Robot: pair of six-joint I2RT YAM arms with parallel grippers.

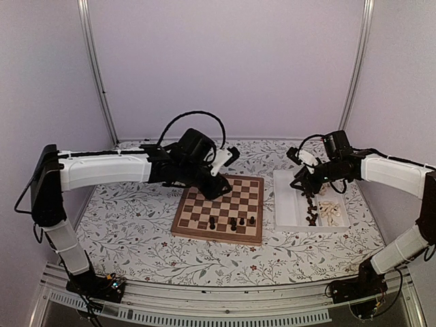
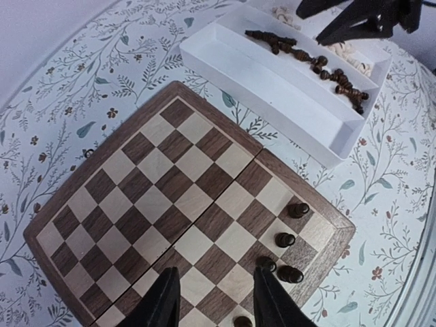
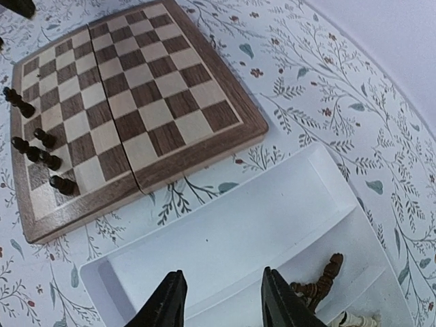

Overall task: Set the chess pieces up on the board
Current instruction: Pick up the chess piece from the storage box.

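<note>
Now, right pincer (image 3: 222,272): open, empty, over tray (image 3: 238,225)
Dark pieces (image 3: 325,272): just right, strung near-to-far
Left pincer (image 2: 216,271): open, empty, over board (image 2: 157,184)

I'm working in a robotics lab test cell. Plain pale panels (image 1: 225,68) box in the top and sides of the overhead frame, held by aluminium posts (image 1: 94,68) at upper left and upper right. Along the bottom edge a slotted metal rail (image 1: 225,303) carries the arm bases (image 1: 102,286). A flowered cloth (image 1: 129,225) covers the table, with the board (image 1: 248,194) and a white tray (image 1: 289,204) staged at centre.
</note>
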